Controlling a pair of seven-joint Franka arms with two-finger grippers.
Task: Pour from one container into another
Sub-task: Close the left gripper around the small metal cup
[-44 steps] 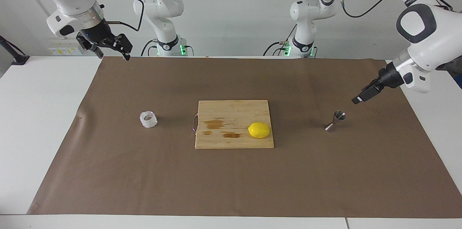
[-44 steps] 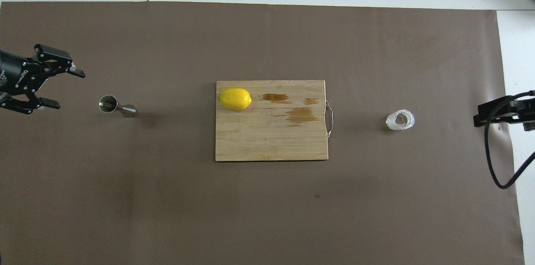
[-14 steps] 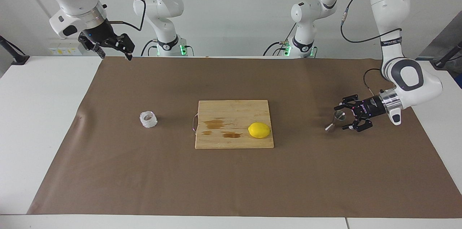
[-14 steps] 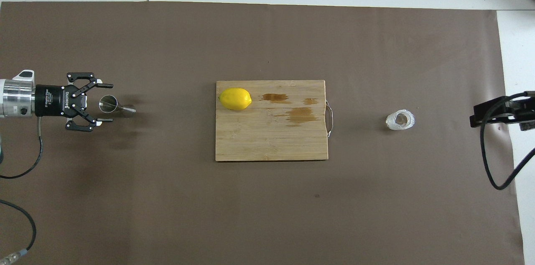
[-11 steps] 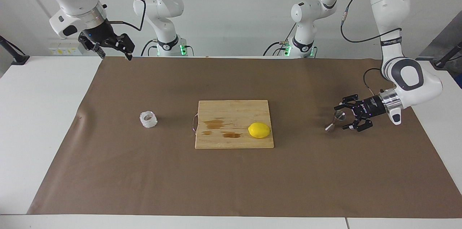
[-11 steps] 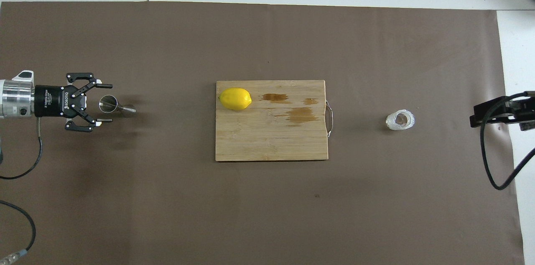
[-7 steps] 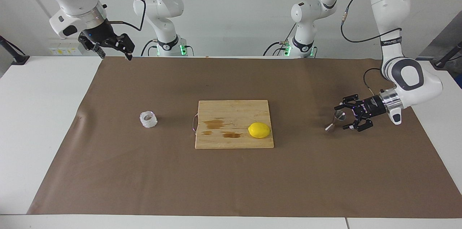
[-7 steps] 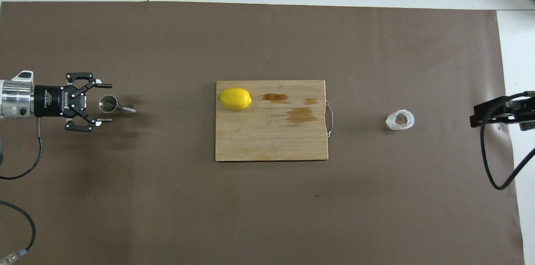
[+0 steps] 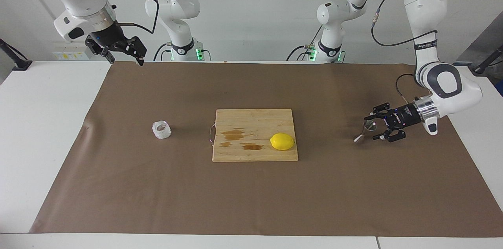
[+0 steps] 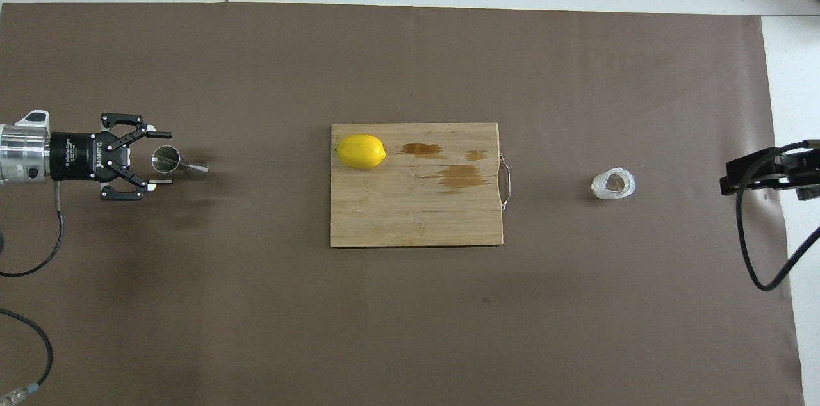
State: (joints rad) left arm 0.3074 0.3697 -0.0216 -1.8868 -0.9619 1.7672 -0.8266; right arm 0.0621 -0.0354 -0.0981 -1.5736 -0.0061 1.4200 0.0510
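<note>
The steel jigger point(image 9: 364, 131) stands on the brown mat toward the left arm's end of the table, and it also shows in the overhead view point(image 10: 184, 166). My left gripper point(image 9: 374, 126) slants down above the mat, open. Its fingers stand on either side of the jigger's upper cone, apart from it point(image 10: 161, 159). The knobbly whitish glass cup point(image 9: 161, 130) stands on the mat toward the right arm's end point(image 10: 614, 184). My right gripper point(image 9: 125, 60) waits, open and empty, up in the air over the mat's edge point(image 10: 737, 178).
A wooden cutting board point(image 9: 251, 121) with brown wet stains lies in the middle of the mat point(image 10: 416, 220). A yellow lemon point(image 9: 282, 141) lies on the board's end toward the jigger point(image 10: 360, 151). A black cable hangs from each arm.
My left gripper came down from above, turned and closed in on the jigger, with a finger on each side. In the last second it barely moved. The right arm has stayed still.
</note>
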